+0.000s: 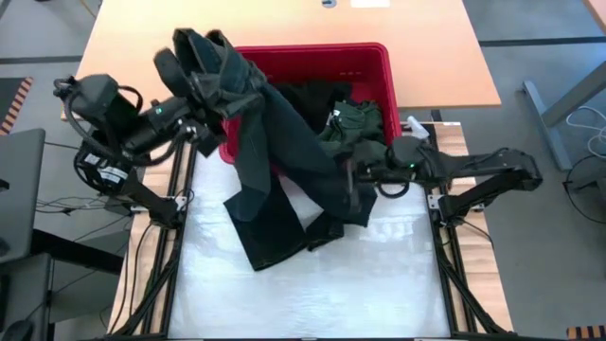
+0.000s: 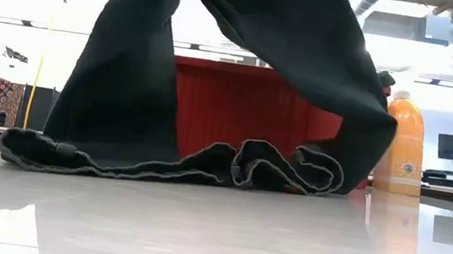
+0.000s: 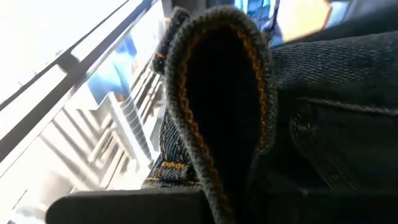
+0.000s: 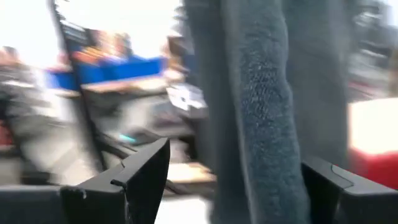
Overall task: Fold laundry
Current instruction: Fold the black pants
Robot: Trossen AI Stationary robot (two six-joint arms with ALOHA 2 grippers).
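A pair of dark jeans (image 1: 275, 161) from the laundry hangs from my left gripper (image 1: 197, 87), which is shut on their waist end high over the red basket's left side. Both legs slant down to the table, where the hems (image 2: 204, 169) lie crumpled. A dark green garment (image 1: 358, 123) and black ones lie in the basket (image 1: 374, 59). My right gripper (image 1: 352, 178) stands open and level at the jeans' right side. Its two fingers (image 4: 143, 180) flank a hanging leg (image 4: 267, 124); I cannot tell whether they touch it. My left gripper holds the jeans by the waistband (image 3: 214, 130), which bulges up in a fold with orange stitching just past the fingers. The cloth hides the pads. The waist end is lifted clear, and the legs hang slanting below it with their hems (image 1: 270, 242) on the table.
The red basket stands at the table's far edge. An orange bottle (image 2: 404, 143) is at its right end. The white table top (image 1: 379, 284) spreads toward the near edge, and metal frame rails (image 1: 445, 256) run along both sides.
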